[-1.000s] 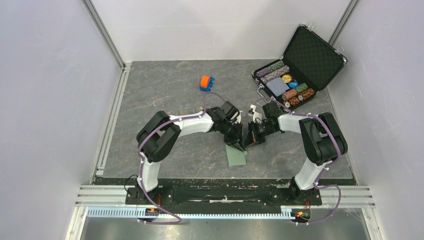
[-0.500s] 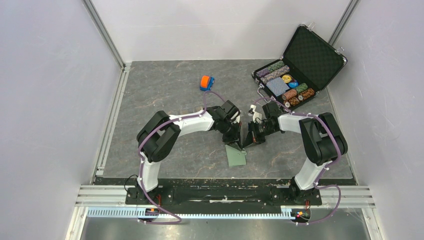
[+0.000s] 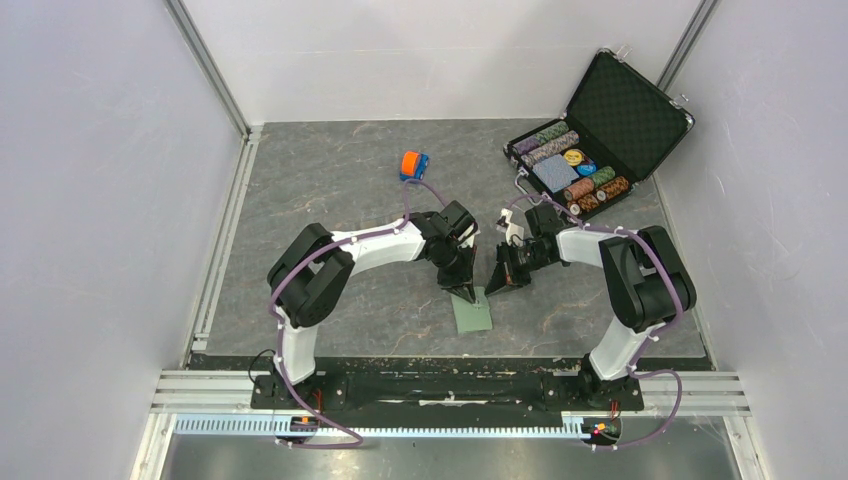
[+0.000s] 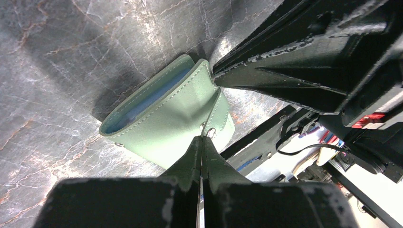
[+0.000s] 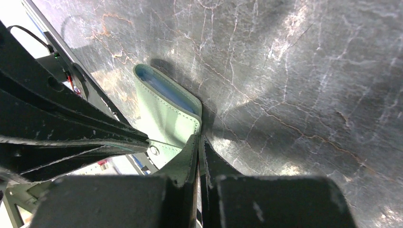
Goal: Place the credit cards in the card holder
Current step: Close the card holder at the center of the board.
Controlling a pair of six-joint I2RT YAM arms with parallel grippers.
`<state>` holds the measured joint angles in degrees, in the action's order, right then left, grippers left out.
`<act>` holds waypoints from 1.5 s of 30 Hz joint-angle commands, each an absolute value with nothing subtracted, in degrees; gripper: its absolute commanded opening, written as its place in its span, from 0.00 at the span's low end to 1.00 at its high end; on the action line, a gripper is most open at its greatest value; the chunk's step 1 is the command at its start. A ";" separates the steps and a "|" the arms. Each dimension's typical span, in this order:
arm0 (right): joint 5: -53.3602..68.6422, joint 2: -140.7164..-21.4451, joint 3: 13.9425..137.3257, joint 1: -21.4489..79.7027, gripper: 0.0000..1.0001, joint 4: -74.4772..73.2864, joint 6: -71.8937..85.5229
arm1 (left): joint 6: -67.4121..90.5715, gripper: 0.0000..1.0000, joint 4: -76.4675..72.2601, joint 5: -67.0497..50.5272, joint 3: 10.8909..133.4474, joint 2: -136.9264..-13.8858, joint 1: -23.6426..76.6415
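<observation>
Closest to the arm bases, the card holder (image 3: 472,316) lies on the table (image 3: 330,180). As far as I can see, the job has barely started. The pale blue lining shows through the holder's open mouth in both wrist views, but I spot no card inside it. I also find no credit cards anywhere in my views. I judge I'm at the opening step, with every card left to fetch and slot in.

At the holder's far edge, my two grippers come in tip to tip. My left gripper (image 4: 201,142) is clenched, its fingers pressed together right at the snap button (image 4: 210,131) on the closing tab. It looks to me as if it pinches that tab, with the upper flap raised off the lower one in a wedge. My right gripper (image 5: 197,140) is clenched too, with nothing I can see between its fingers. Its tip sits at the holder's corner beside the tab; whether it touches or is just shy of it, I can't tell.

Well beyond the holder and to the left sits the toy car (image 3: 414,165). Beyond the holder and to the right, the chip case (image 3: 575,170) stands open with its chips racked inside.
</observation>
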<state>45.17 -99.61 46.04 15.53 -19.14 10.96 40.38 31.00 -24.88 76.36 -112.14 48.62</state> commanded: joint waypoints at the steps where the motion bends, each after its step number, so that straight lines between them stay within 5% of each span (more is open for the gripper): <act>1: 44.92 -97.30 47.11 15.64 0.00 -19.16 10.49 | 37.62 0.02 31.64 -24.86 78.46 -110.82 48.51; 45: 45.18 -92.66 46.39 21.68 0.00 -21.36 9.88 | 34.51 0.02 34.69 -23.82 77.70 -113.95 49.56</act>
